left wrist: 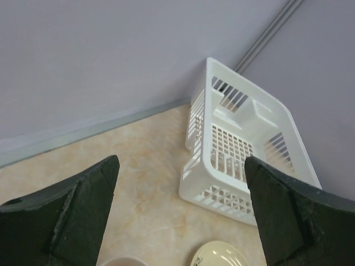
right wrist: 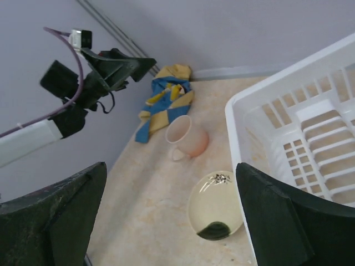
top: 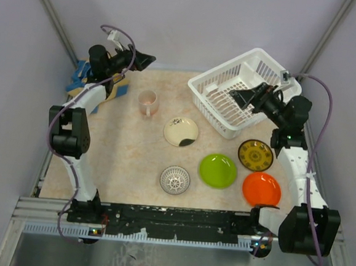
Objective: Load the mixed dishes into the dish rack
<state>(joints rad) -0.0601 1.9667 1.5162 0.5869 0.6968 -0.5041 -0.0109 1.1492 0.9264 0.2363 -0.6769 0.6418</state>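
While both tools hang empty, step: choosing a first dish; none is loaded yet.
Left tool (top: 142,60): spread, raised far left, nearest the cup (top: 148,101).
Right tool (top: 239,98): spread, above the rack (top: 207,111).
Rack: far right, empty.
Dishes: cream plate (top: 180,132) mid-tabletop (top: 121,147); bowl (top: 175,179), green plate (top: 217,170), orange plate (top: 261,188) near; yellow plate (top: 255,154) beside the rack.
Method: pinch rims, probably; stand plates between the ribs.
Obstacles: right arm over the rack; cloth (top: 79,76) near the cup.
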